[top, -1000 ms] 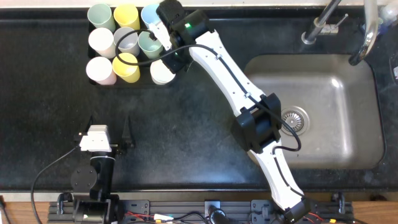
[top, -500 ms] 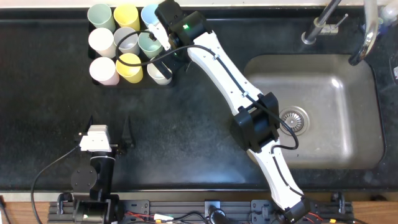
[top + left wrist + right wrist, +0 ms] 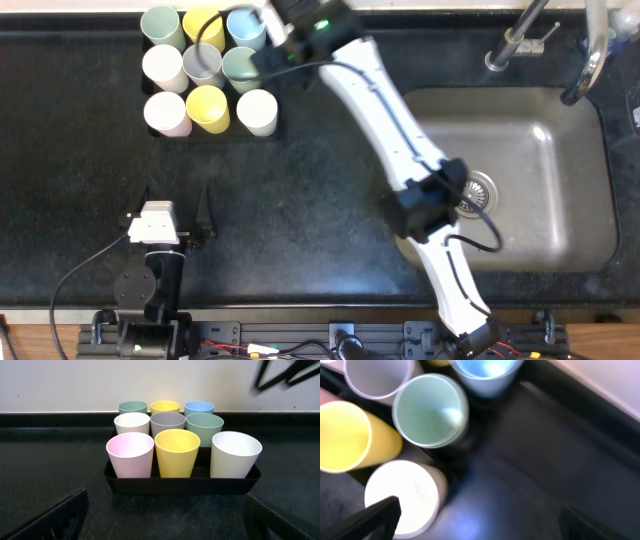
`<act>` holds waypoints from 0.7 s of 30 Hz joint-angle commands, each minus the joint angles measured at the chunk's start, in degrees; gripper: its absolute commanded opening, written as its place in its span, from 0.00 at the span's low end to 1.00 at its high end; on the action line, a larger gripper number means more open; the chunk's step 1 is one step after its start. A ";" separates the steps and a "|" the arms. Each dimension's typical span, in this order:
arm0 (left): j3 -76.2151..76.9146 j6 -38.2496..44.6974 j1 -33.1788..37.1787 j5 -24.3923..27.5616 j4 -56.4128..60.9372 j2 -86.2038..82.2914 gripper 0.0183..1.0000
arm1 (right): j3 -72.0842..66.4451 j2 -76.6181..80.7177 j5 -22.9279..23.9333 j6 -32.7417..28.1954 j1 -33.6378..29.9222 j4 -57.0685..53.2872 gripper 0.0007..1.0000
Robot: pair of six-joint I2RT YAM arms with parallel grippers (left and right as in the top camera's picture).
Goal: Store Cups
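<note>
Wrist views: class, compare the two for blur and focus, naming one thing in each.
Right wrist view: motion-smeared, the white cup and blue cup soft-edged. Left wrist view: the tray and its cups crisp, the near fingers out of focus.

Nine cups fill the tray, left of the sink.

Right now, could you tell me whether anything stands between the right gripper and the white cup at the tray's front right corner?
Nothing visible does. The white cup stands in the tray, and the right gripper hangs above it, jaws open.
</note>
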 commanded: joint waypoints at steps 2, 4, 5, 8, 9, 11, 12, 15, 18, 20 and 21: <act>-0.07 -0.85 -0.46 0.17 -0.15 -0.44 1.00 | 5.01 -14.05 6.45 4.35 -9.62 -8.63 1.00; -0.07 -0.85 -0.46 0.17 -0.15 -0.44 1.00 | 4.28 -17.25 8.22 4.52 -13.79 -13.22 1.00; -0.07 -0.85 -0.46 0.17 -0.15 -0.44 1.00 | 2.86 -19.26 9.16 4.55 -16.00 -14.53 1.00; -0.07 -0.87 -0.46 0.17 -0.13 -0.44 1.00 | -5.92 -27.12 8.20 4.63 -21.62 -16.48 1.00; -0.07 -0.87 -0.46 0.17 -0.15 -0.44 1.00 | -10.60 -30.73 7.69 5.11 -23.06 -16.55 1.00; -0.07 -0.85 -0.46 0.17 -0.15 -0.44 1.00 | -21.35 -38.84 6.34 5.66 -24.50 -16.02 1.00; -0.07 -0.85 -0.46 0.17 -0.15 -0.44 1.00 | -27.50 -43.34 4.90 5.68 -24.55 -15.04 1.00; -0.07 -0.85 -0.46 0.17 -0.15 -0.44 1.00 | -47.63 -56.94 2.25 5.62 -23.56 -6.23 1.00; -0.07 -0.85 -0.46 0.17 -0.13 -0.44 1.00 | -71.43 -72.39 8.66 5.46 -21.70 14.12 1.00; -0.07 -0.87 -0.46 0.20 -0.15 -0.44 1.00 | -87.65 -82.97 13.51 4.50 -20.79 31.58 1.00; -0.07 -0.87 -0.46 0.17 -0.15 -0.44 1.00 | -95.45 -87.93 14.64 3.34 -20.50 41.00 1.00</act>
